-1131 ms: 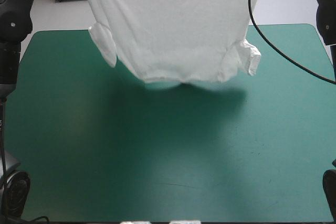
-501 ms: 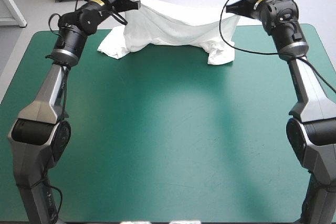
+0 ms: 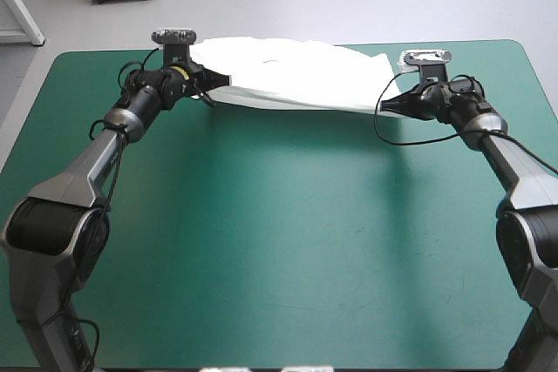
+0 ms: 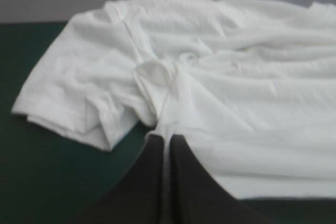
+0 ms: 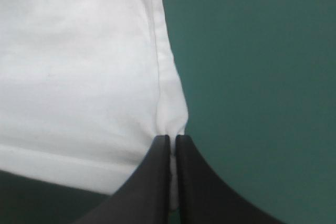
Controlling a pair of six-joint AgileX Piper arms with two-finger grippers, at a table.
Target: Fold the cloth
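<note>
The T-shirt (image 3: pixel 292 76) is held clear of the table (image 3: pixel 279 241) along its near edge. White and rumpled, it stretches between the left gripper (image 3: pixel 218 82) and the right gripper (image 3: pixel 388 104), both clamped on it.

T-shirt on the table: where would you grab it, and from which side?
At the two ends of its near edge, coming from the table's near side: the T-shirt is stretched between the grippers, so its edges probably pinch easiest. The left pincer and right pincer are shut there.

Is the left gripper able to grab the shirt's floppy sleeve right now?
Probably not yet: the left gripper is shut on the T-shirt. The sleeve lies right beside it, uncovered.
</note>
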